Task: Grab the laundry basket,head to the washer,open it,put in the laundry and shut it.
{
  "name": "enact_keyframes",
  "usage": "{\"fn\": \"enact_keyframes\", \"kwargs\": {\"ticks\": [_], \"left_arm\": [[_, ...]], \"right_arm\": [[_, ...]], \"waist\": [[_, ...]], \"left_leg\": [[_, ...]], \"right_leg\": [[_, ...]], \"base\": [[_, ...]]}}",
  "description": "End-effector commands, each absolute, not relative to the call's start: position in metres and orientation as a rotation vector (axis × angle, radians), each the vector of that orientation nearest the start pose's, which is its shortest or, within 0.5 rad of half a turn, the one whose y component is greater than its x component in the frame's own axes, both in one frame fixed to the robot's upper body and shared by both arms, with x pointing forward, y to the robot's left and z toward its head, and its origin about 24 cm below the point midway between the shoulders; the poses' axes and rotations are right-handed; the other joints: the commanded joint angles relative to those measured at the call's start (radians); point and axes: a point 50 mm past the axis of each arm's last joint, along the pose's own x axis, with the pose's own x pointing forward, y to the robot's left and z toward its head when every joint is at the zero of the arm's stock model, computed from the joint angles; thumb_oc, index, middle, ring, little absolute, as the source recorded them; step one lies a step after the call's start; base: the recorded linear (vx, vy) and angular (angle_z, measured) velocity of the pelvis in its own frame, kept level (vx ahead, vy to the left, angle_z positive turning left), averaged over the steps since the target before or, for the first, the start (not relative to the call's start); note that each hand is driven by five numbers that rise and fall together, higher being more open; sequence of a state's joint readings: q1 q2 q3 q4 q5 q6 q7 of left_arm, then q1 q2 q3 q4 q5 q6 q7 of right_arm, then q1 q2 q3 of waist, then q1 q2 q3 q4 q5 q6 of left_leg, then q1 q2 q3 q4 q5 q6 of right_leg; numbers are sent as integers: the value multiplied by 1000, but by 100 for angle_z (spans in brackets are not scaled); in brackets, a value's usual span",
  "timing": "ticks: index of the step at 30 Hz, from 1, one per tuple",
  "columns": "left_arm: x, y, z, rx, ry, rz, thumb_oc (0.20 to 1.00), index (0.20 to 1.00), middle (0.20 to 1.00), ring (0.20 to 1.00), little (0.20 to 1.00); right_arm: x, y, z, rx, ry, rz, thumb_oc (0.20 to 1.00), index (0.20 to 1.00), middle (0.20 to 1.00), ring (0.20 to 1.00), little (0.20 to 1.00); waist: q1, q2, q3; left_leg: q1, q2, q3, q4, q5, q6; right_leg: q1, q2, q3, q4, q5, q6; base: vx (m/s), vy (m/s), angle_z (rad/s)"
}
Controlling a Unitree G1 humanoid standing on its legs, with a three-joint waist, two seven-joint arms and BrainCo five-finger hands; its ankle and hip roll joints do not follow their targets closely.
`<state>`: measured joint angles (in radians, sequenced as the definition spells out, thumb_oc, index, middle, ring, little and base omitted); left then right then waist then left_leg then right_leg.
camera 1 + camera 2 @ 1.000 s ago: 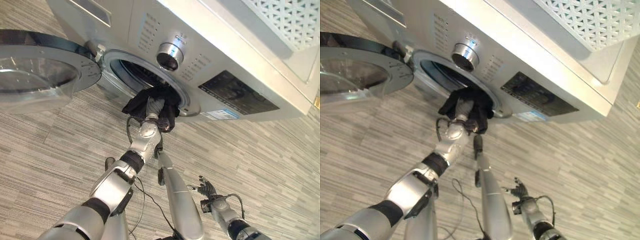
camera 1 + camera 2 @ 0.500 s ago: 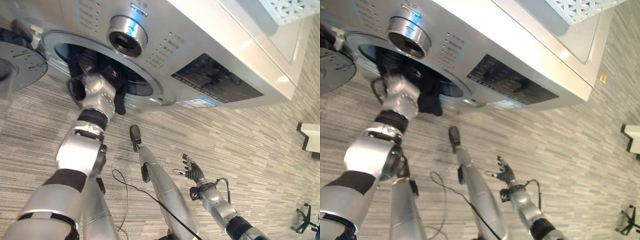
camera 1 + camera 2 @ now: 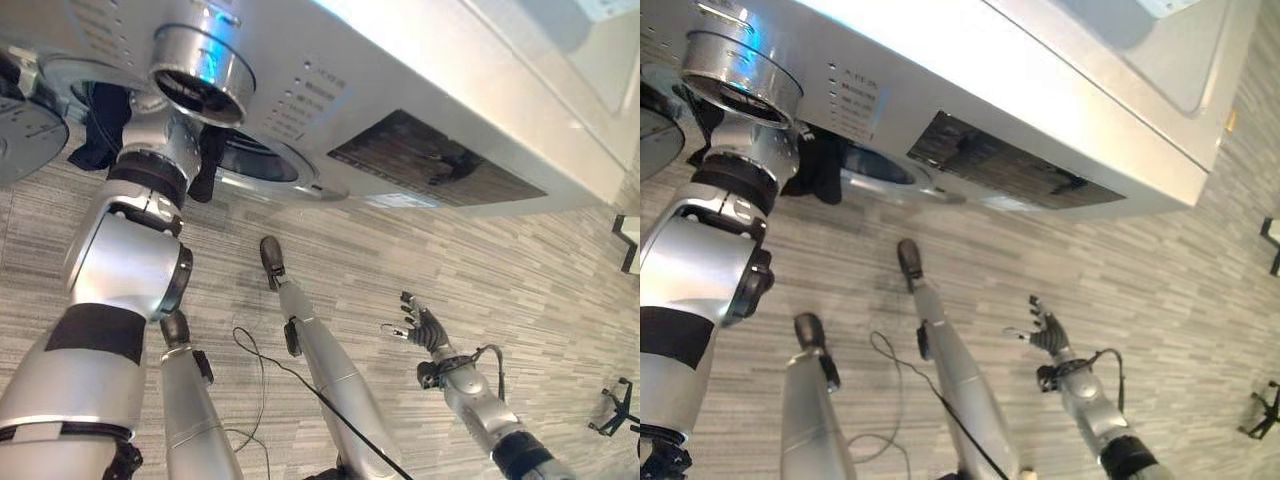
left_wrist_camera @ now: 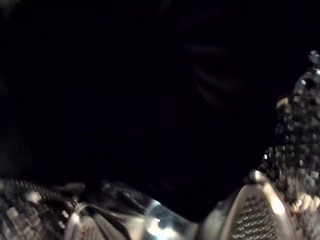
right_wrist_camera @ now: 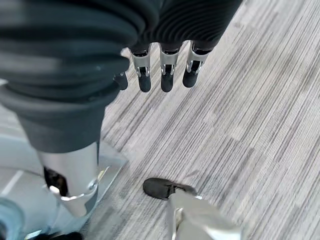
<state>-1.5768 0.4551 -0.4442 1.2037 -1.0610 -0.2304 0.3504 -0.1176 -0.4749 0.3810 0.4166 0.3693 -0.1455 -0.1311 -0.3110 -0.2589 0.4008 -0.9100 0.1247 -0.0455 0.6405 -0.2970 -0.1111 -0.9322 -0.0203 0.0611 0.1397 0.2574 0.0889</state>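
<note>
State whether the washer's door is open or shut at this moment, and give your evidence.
Open. The door is swung aside, and the left arm reaches into the washer mouth with dark laundry draped at the rim.

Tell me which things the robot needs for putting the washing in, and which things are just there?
For the job:
- washer
- washer door, swung open
- dark laundry, hanging at the washer's opening
- left arm, reaching into the washer, fingers hidden
- right robot hand, open and holding nothing

Just there:
- striped floor
- black stand at the edge
</note>
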Motion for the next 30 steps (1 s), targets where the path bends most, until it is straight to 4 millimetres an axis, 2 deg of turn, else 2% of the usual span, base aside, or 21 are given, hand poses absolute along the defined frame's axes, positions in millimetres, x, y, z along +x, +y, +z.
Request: {"fn": "enact_keyframes", "kwargs": {"ticks": [1,2,3,5,6,8,12,13,14,15,16,17,18,19,21,22,23,24,27,28,30], "left_arm": [[272,62,519,-757,-1189,-492,200,200,200,200,200],[273,60,516,-764,-1185,-495,200,200,200,200,200],[239,38,502,-889,-1262,-711,200,200,200,200,200],[235,26,486,-943,-1223,-774,200,200,200,200,200],[229,8,468,-1030,-1147,-886,200,200,200,200,200],[232,-3,451,-1078,-1058,-951,200,200,200,200,200],[256,-5,435,-1130,-938,-848,200,200,200,200,200],[280,-2,432,-1099,-864,-696,1000,1000,1000,1000,1000],[280,-2,433,-1098,-866,-695,1000,1000,1000,1000,1000],[293,2,432,-1084,-837,-631,1000,1000,1000,1000,1000],[313,19,433,-937,-842,-494,1000,1000,1000,1000,1000],[313,19,434,-934,-843,-492,1000,1000,1000,1000,1000],[337,28,424,-648,-813,-386,1000,1000,1000,1000,1000],[337,28,425,-644,-813,-386,1000,1000,1000,1000,1000],[382,54,395,-110,-683,-233,1000,1000,1000,1000,1000],[393,72,393,95,-654,-153,1000,1000,1000,1000,1000],[399,89,399,665,-627,-22,1000,1000,1000,1000,1000],[399,89,399,669,-629,-22,1000,1000,1000,1000,1000],[406,93,390,1162,-570,81,1000,1000,1000,1000,1000],[403,72,386,1349,-614,43,1000,1000,1000,1000,1000],[399,53,381,1430,-671,6,1000,1000,1000,1000,1000]], "right_arm": [[235,-245,-9,-312,275,-12,1000,1000,1000,1000,1000],[233,-246,-10,-312,280,-17,1000,1000,1000,1000,1000],[225,-251,-16,-354,312,-25,1000,1000,1000,1000,1000],[222,-254,-18,-370,328,-32,1000,1000,1000,1000,1000],[224,-252,-19,-374,338,-27,1000,1000,1000,1000,1000],[224,-248,-21,-378,345,-11,1000,1000,1000,1000,1000],[230,-237,-16,-381,313,30,1000,1000,1000,1000,1000],[234,-234,-13,-375,295,34,1000,1000,1000,1000,1000],[234,-233,-13,-375,293,34,1000,1000,1000,1000,1000],[235,-232,-14,-373,292,33,1000,1000,1000,1000,1000],[235,-232,-15,-368,291,26,1000,1000,1000,1000,1000],[235,-232,-14,-368,289,27,1000,1000,1000,1000,1000],[233,-235,-17,-357,298,20,1000,1000,1000,1000,1000],[233,-234,-17,-356,297,21,1000,1000,1000,1000,1000],[234,-241,-15,-356,298,29,1000,1000,1000,1000,1000],[235,-245,-14,-353,298,27,1000,1000,1000,1000,1000],[238,-254,-11,-378,305,33,1000,1000,1000,1000,1000],[239,-254,-11,-376,303,33,1000,1000,1000,1000,1000],[241,-261,-9,-412,306,30,1000,1000,1000,1000,1000],[242,-264,-9,-419,315,17,1000,1000,1000,1000,1000],[241,-264,-13,-410,332,9,1000,1000,1000,1000,1000]], "waist": [[-26,81,22],[-23,84,19],[-14,94,28],[-6,101,27],[-3,107,40],[-2,103,47],[-2,90,50],[0,84,47],[-1,84,48],[-1,84,49],[2,90,51],[1,89,53],[4,99,54],[3,98,55],[4,107,54],[2,107,55],[-1,114,51],[0,112,53],[-3,118,48],[0,125,45],[6,132,43]], "left_leg": [[142,21,26,-200,40,50],[143,20,24,-203,41,50],[145,11,19,-223,51,44],[145,8,15,-230,57,41],[146,3,12,-243,64,35],[151,4,12,-255,66,30],[158,13,16,-260,62,28],[164,19,16,-259,61,30],[164,19,16,-259,61,30],[165,22,16,-256,61,31],[174,26,17,-261,68,32],[176,25,17,-262,68,32],[185,25,20,-271,78,31],[186,25,20,-273,79,30],[196,27,24,-280,90,27],[199,25,26,-284,97,25],[203,24,29,-284,104,24],[203,25,29,-283,103,24],[205,24,31,-285,102,23],[204,23,30,-287,99,23],[200,22,28,-290,99,23]], "right_leg": [[7,25,-7,74,-166,55],[7,24,-8,75,-167,55],[0,20,-11,75,-171,54],[-3,18,-12,77,-174,51],[-10,19,-10,84,-177,48],[-17,25,-10,91,-181,43],[-20,38,-6,97,-184,39],[-18,45,-7,99,-186,38],[-18,45,-6,99,-186,38],[-16,46,-6,100,-188,37],[-10,45,-7,102,-191,36],[-9,45,-7,102,-191,36],[-3,39,-12,103,-193,34],[-2,38,-12,103,-193,34],[7,33,-18,102,-194,32],[9,28,-19,101,-190,33],[11,24,-21,103,-187,33],[12,24,-21,104,-188,33],[14,22,-19,105,-189,35],[12,19,-19,105,-191,36],[11,16,-20,106,-194,36]], "base": [[34,-28,12],[68,-60,18],[42,-45,23],[28,-39,31],[6,-18,19],[5,-13,6],[7,-14,-5],[0,0,0],[21,-33,-4],[22,-39,-8],[22,-39,-9],[17,-31,-9],[3,-8,-3],[2,-5,5],[-2,4,12],[-14,21,9],[-17,20,7],[-9,25,5],[4,23,11],[4,34,4],[-3,25,-7]]}}
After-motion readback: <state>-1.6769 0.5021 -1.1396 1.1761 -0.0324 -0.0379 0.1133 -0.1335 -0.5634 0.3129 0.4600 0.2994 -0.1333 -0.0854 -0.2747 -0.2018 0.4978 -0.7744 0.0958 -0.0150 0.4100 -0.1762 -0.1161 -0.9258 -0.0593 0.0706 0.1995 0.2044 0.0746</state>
